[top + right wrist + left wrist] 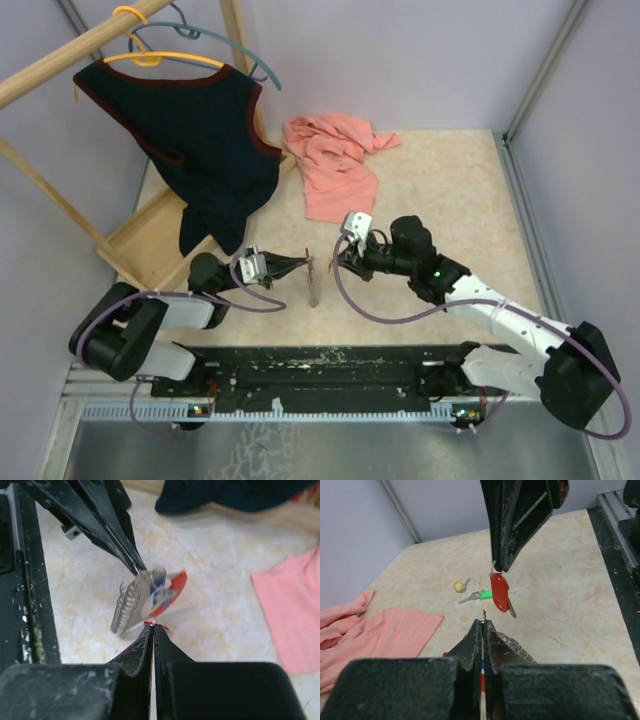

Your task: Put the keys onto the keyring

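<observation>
Your left gripper (483, 627) pinched the keyring (131, 605) above the desk (560, 580). Your right gripper (152, 630) was closed on the red key (499, 592) just beside it, not yet threaded. A blue key (159, 583) seemed already on. The green key (485, 594) and yellow key (458, 586) waited on the desk.

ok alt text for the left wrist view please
Two shut grippers face each other: the left gripper pinches the keyring, the right gripper dangles a red key. A green key and a yellow key lie on the table beyond.

Blk & wht arms (500, 318) — purple cables (385, 320)
</observation>
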`<state>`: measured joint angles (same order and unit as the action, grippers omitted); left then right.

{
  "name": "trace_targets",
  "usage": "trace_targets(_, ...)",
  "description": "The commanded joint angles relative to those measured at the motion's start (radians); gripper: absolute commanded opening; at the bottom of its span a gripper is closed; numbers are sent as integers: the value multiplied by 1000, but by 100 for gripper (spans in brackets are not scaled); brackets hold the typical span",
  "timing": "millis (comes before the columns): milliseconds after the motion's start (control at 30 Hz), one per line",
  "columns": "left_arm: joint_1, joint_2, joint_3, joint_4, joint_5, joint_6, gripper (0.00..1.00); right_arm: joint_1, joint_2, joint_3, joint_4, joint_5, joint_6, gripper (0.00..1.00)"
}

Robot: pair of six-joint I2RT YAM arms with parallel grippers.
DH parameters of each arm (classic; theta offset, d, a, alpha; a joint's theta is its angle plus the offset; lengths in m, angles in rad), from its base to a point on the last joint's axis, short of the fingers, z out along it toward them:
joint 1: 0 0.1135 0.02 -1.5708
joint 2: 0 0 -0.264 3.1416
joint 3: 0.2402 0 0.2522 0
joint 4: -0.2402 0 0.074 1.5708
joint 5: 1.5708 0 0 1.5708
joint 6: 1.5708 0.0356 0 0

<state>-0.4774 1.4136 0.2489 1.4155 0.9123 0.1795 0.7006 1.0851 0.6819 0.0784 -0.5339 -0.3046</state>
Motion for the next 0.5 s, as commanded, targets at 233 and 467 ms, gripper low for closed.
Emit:
trace_targets(233, -1, -72, -28, 12, -163, 31, 0, 29, -91, 20, -476, 322, 577, 0)
trace_targets(467, -1, -88, -33, 5, -163, 33, 0, 46, 52, 8, -458, 435, 616, 0)
